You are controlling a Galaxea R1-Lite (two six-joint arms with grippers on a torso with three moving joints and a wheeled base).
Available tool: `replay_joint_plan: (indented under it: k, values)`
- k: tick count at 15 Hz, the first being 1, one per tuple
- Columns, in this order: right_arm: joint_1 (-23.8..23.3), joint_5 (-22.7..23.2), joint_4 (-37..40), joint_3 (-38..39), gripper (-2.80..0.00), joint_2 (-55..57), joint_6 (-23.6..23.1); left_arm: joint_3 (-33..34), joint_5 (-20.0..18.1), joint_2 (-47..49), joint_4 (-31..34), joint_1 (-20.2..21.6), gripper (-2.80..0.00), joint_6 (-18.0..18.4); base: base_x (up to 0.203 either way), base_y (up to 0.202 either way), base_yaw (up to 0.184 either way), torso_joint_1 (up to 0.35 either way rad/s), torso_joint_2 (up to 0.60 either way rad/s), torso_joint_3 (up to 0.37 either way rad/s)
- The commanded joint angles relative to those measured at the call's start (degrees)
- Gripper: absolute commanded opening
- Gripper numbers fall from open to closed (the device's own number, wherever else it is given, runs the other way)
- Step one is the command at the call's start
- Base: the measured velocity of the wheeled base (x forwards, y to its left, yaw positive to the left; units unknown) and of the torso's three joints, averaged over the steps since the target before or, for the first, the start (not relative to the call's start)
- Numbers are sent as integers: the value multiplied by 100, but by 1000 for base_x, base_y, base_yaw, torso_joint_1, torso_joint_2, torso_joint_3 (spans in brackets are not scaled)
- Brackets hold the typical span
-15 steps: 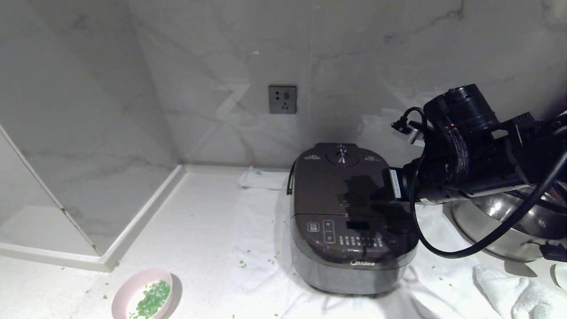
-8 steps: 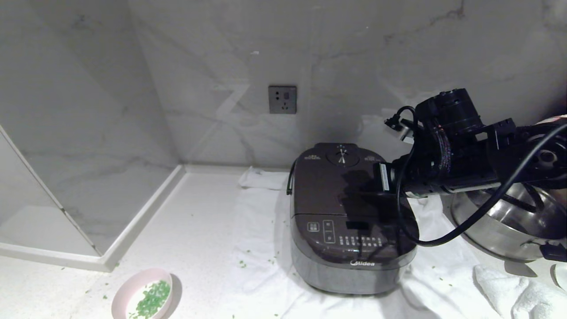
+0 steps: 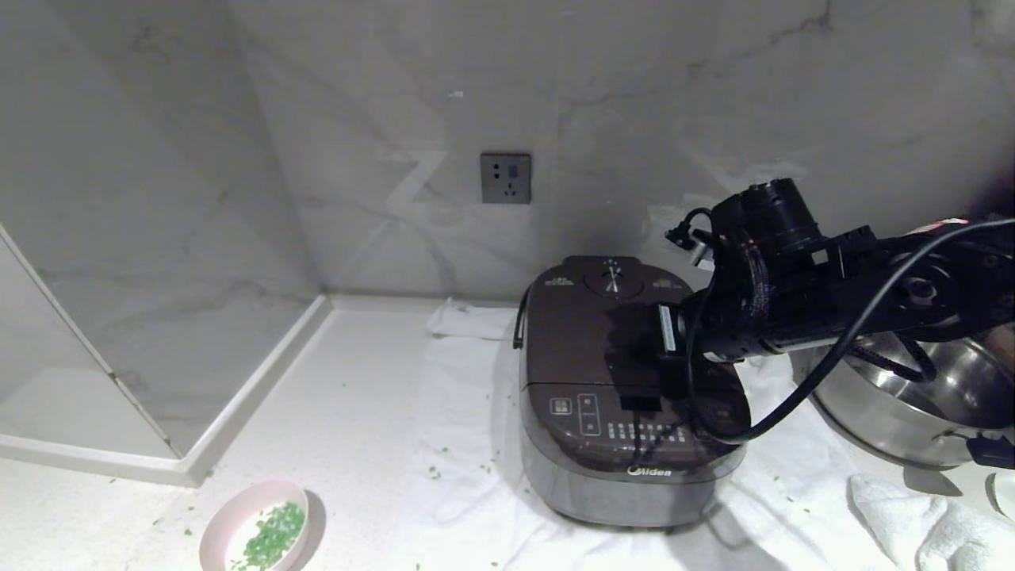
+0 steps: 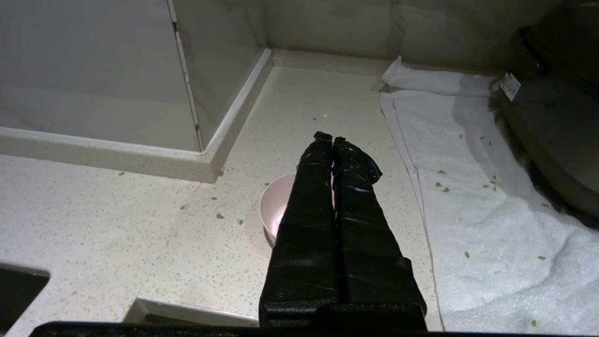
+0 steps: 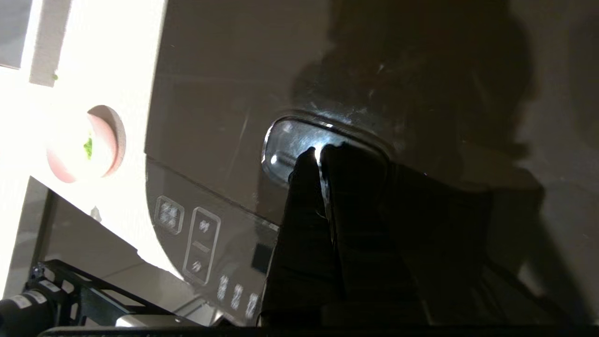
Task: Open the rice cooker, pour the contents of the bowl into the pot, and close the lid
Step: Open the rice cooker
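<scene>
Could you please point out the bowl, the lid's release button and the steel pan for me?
bowl point(image 3: 255, 536): head view, on its white inside with green bits.
release button point(image 5: 285, 142): right wrist view, on its shiny oval face.
steel pan point(image 3: 888, 412): head view, on its outer wall.

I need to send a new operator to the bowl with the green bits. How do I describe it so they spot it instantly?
Start at the dark rice cooker on the white towel, then look to its left and toward the robot, onto the bare speckled counter. There sits the bowl: small, round, pale pink outside, white inside, holding chopped green bits. The only other vessel, the steel pan, is large, shiny and right of the cooker.
</scene>
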Motion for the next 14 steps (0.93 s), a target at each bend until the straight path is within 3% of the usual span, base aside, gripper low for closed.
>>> replay_joint_plan:
  k: [1, 4, 14]
  values:
    - [19, 20, -46, -28, -280, 151, 11, 88, 4, 2, -6, 0, -280, 0, 0, 0, 0, 0, 0, 0]
    - [71, 21, -411, -11, -280, 267, 28, 88, 3, 2, -6, 0, -280, 0, 0, 0, 0, 0, 0, 0]
    - [125, 37, -419, 392, -280, 232, 300, 88, -3, 2, -6, 0, -280, 0, 0, 0, 0, 0, 0, 0]
